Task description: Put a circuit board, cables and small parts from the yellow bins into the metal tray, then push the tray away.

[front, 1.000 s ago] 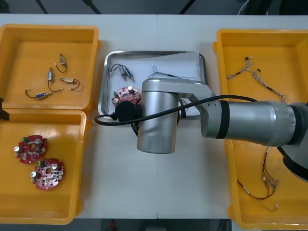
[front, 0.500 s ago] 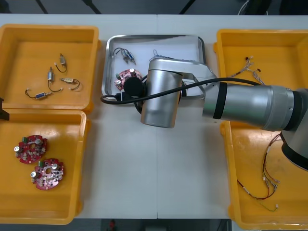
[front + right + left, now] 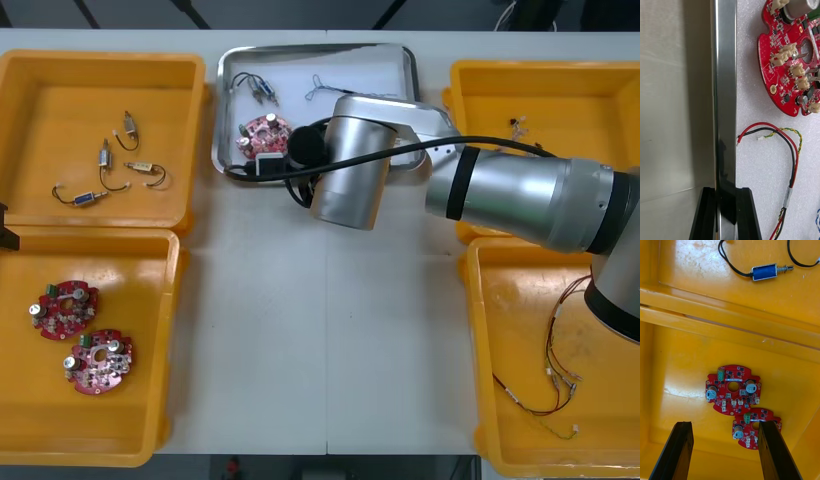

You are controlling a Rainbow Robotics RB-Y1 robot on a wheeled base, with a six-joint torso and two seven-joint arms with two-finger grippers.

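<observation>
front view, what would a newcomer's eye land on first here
The big silver right arm reaching across the table, with the right end effector shut on the near rim of the tray at the far edge. Next, the red board and cables inside that tray, and the yellow bins flanking it, with the left end effector open over two more boards.

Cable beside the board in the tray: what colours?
Cable: red and black, plus a twisted yellow pair; clearest in the right wrist view.
</observation>
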